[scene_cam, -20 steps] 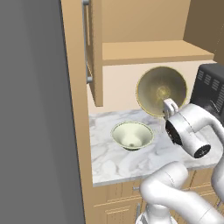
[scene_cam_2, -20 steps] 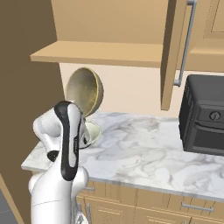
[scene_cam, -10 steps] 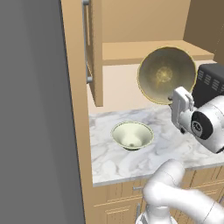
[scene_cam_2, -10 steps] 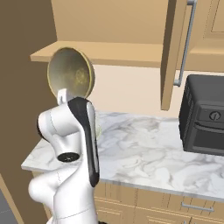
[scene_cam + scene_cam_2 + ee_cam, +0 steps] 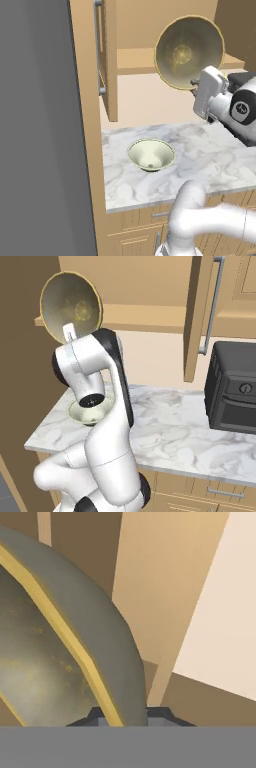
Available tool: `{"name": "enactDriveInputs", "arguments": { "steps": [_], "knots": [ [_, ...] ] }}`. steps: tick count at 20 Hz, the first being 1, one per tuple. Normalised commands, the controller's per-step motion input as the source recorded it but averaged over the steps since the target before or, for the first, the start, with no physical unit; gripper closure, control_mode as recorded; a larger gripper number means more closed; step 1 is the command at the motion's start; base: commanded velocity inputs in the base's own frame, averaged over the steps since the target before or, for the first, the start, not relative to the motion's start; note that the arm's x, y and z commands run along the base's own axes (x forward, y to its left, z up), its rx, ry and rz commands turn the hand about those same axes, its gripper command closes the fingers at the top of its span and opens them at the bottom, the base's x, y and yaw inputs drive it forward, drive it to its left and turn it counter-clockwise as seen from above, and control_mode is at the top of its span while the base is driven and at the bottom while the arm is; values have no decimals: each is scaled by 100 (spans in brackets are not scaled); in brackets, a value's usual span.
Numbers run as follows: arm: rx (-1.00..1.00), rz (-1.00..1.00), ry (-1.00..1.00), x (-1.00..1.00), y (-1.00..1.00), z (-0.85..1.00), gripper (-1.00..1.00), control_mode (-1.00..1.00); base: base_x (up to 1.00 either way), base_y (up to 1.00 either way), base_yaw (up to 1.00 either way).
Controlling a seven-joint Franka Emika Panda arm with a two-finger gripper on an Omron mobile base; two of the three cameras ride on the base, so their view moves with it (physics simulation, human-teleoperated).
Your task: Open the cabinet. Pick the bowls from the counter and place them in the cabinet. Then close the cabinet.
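a: since a second back the arm has carried the tan bowl [image 5: 189,52] up off the level of the surface [image 5: 200,150]. it was hanging low in front of the back wall, and now it sits at the height of the cabinet [image 5: 107,60] shelf [image 5: 135,61].

b: and the fingers [image 5: 121,714]?

a: pinching the bowl's yellowish rim, one tip either side of the wall, in the hand view. the bowl stands on edge above the fingers, its hollow turned back towards the base cameras.

b: so the cabinet is already open?

a: yes. one door stands swung out well off to one side of the fingers, its grey handle [image 5: 98,45] in view, and the other door [image 5: 200,316] hangs open on the far side of them. the shelf lies just behind and below the bowl.

b: the second bowl?

a: the cream bowl [image 5: 151,153] sits upright on the surface, well below the fingers, untouched.

b: what does that mean for the job?

a: i'd judge the lift is about done. what's left for this bowl is pushing it in over the shelf and setting it down. tilted like this it could roll or knock the shelf edge. then the cream one, then the doors.
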Motion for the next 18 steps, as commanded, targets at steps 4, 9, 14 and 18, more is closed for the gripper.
{"name": "enactDriveInputs", "arguments": {
  "steps": [4, 9, 14, 18],
  "knots": [
    [-1, 9, 6, 37, 21, 71, 100, -100, 0, 0, 0],
    [-6, 1, 15, 52, 5, 35, 100, -100, 0, 0, 0],
    [-3, 0, 25, 43, 6, 0, 100, -100, 0, 0, 0],
    [-1, 0, 22, 28, 5, 9, 100, -100, 0, 0, 0]
  ]
}}
